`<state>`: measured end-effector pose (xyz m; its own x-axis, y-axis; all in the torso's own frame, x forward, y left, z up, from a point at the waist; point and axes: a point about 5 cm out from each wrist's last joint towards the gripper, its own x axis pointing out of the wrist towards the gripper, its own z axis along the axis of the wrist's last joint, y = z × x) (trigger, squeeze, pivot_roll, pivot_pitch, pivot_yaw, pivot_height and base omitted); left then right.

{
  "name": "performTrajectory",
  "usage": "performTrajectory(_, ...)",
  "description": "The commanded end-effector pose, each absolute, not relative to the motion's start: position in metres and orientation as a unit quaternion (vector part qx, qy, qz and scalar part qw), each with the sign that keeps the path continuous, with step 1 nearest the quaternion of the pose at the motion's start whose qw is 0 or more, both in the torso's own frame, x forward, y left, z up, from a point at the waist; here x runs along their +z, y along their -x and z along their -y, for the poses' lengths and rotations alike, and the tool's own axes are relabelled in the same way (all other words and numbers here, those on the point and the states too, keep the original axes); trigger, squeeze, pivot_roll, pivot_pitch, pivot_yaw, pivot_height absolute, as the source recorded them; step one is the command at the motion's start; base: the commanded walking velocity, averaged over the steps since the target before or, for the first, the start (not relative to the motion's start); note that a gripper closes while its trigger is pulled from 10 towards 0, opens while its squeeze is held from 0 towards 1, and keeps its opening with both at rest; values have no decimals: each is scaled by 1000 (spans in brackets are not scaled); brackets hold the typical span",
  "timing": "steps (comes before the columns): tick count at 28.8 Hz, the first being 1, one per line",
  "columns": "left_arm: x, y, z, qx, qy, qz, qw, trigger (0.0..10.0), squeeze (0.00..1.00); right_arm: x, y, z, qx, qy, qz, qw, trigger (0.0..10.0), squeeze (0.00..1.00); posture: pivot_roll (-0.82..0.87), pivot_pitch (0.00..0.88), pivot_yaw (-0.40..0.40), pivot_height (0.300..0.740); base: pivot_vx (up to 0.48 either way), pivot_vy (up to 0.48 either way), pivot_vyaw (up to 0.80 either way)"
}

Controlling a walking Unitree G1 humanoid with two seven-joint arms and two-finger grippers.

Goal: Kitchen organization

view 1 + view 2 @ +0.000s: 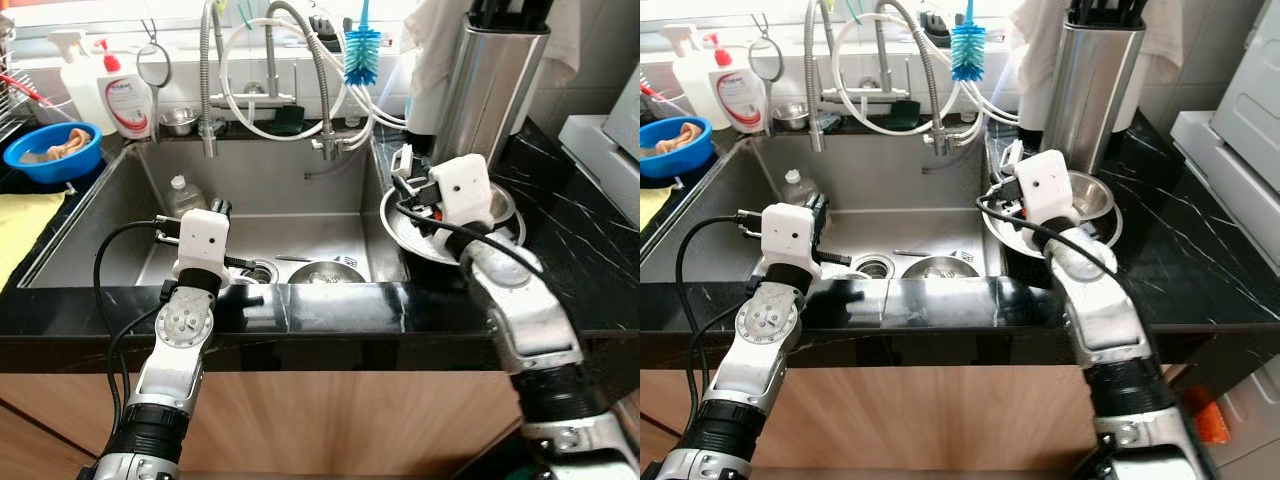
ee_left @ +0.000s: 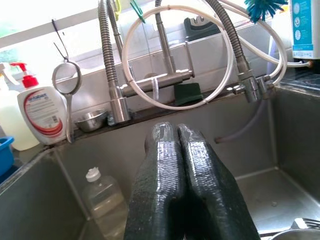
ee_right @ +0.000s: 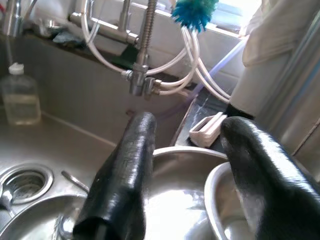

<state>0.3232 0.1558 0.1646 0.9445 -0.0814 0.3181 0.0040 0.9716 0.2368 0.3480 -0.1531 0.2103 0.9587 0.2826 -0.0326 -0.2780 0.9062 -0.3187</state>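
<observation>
A: What's where, rel. to the sink [image 1: 120, 215]?

B: Steel sink set in a black countertop [image 1: 590, 270]. Left gripper [image 2: 177, 145] hangs over the sink's front-left part, fingers pressed together, nothing between them. Right gripper [image 3: 187, 137] is at the sink's right rim, fingers spread apart, above a steel bowl [image 1: 500, 205], not clamped on it.

A: And that bowl?

B: Sits on the countertop just right of the sink, nested in a wider steel basin [image 3: 175, 200] that overhangs the sink edge.

A: Inside the sink?

B: Clear plastic bottle [image 2: 102, 197] w/ white cap, upright at the left wall. Round drain [image 1: 875, 266] near the front, a 2nd small steel bowl [image 1: 939, 268] beside it, a utensil lying between; can't tell which kind.

A: Behind the sink?

B: Faucet [image 1: 270, 95] w/ looped white hoses, blue bottle brush [image 1: 362, 55] hanging, soap dispenser [image 1: 125, 100] w/ red pump at back-left. Blue bowl [image 1: 50, 152] left of the sink. Steel knife block [image 1: 490, 85] to the back-right.
</observation>
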Motion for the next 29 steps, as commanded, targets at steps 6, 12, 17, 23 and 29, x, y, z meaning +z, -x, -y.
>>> performTrajectory(6,167,-325,-161,-17,-124,168,978,10000,0,215,-346,147,151,179,-15,972,10000,1000,-222,0,39,731,0,0,0)
performTrajectory(12,167,-324,-161,-20,-124,167,978,10000,0,207,-347,162,129,214,-59,967,10000,1000,-219,0,38,731,0,0,0)
performTrajectory(17,166,-324,-160,-23,-123,167,978,10000,0,208,-349,174,108,234,-72,963,10000,0,-220,0,40,731,0,0,0)
performTrajectory(23,167,-325,-159,-27,-122,167,978,10000,0,209,-350,183,92,236,-86,964,10000,0,-217,0,39,731,0,0,0)
performTrajectory(29,166,-324,-159,-28,-123,164,978,10000,0,205,-348,189,77,235,-100,964,10000,0,-220,0,40,731,0,0,0)
